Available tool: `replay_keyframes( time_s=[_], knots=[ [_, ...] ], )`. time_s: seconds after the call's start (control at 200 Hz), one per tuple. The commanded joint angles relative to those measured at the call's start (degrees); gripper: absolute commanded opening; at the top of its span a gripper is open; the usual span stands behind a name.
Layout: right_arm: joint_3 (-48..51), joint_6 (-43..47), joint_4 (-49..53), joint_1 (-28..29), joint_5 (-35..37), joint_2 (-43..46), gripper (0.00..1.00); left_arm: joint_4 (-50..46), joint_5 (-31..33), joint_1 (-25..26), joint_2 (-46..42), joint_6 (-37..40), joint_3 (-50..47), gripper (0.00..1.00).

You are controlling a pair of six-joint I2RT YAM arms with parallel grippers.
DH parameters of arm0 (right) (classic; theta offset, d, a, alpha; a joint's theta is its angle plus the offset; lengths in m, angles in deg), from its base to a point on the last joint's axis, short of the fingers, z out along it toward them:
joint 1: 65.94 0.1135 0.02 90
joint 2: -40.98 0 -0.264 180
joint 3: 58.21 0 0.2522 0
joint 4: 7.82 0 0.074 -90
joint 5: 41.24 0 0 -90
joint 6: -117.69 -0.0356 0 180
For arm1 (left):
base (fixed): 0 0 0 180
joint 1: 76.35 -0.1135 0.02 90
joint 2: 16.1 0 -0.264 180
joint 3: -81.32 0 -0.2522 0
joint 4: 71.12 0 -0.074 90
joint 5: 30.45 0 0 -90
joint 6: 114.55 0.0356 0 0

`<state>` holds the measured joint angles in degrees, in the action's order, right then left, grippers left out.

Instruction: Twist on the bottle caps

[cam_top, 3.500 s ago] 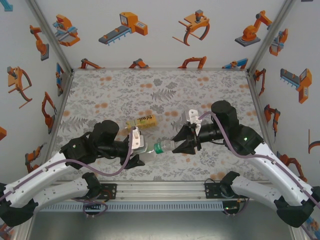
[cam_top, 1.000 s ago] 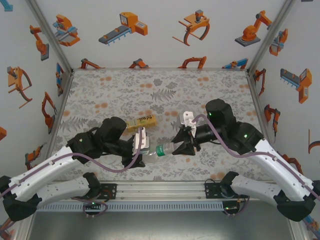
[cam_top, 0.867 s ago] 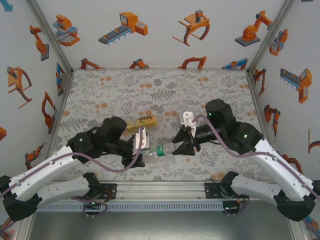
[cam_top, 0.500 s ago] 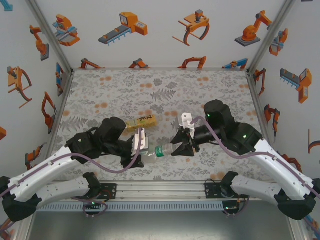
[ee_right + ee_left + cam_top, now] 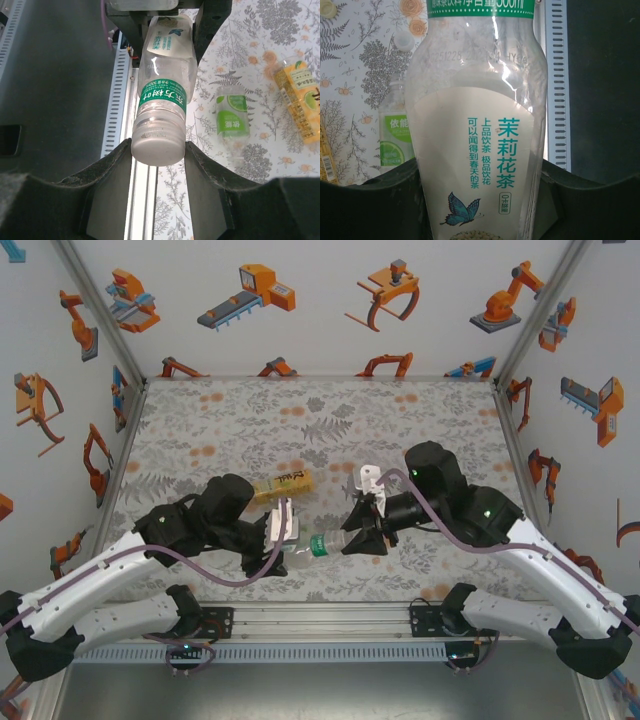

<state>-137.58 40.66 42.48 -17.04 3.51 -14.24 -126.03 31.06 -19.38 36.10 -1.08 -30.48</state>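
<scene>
Right gripper (image 5: 352, 539) nudged leftward, pinching pale cap (image 5: 157, 145), left gripper (image 5: 275, 545) clamping clear bottle (image 5: 480, 125), left wrist view reveals butterfly label (image 5: 462, 210)

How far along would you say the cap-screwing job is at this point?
Nothing looks finished for certain. In hand: the left gripper grips the large clear bottle while the right gripper is closed on its cap at the neck. Left: the lime-label bottle and amber bottle lie on the table; their caps' state is unclear.

The clear bottle (image 5: 162, 85) is shiny see-through plastic — its pale cap (image 5: 157, 145) is cloudy and dull. The right hand (image 5: 158, 150) looks matt black, a bit rough.
</scene>
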Motion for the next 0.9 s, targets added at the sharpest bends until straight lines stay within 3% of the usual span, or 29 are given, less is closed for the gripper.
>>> replay_keyframes(
  time_s=[0.0,0.17,0.496,0.716,0.896],
  knots=[
    [1.1,-6.9,-1.1,0.9,1.3,0.2,0.0,3.0,-0.5,-0.1,0.8,1.4,2.4,0.0],
    [1.1,-17.6,0.4,0.9,5.7,-0.7,0.0,4.2,-0.6,-0.1,1.2,1.4,2.2,0.0],
    [4.6,-46.0,-3.3,0.9,11.7,0.9,0.0,7.4,0.0,-0.1,0.0,1.1,1.1,0.0],
    [11.0,-72.6,-10.6,0.9,22.3,6.9,0.0,11.6,2.5,-0.1,-1.8,-0.3,-1.3,0.0],
    [14.9,-94.9,-15.1,1.0,21.2,6.6,0.0,13.8,3.4,-0.1,-2.1,-0.8,-2.2,0.0]
  ],
)
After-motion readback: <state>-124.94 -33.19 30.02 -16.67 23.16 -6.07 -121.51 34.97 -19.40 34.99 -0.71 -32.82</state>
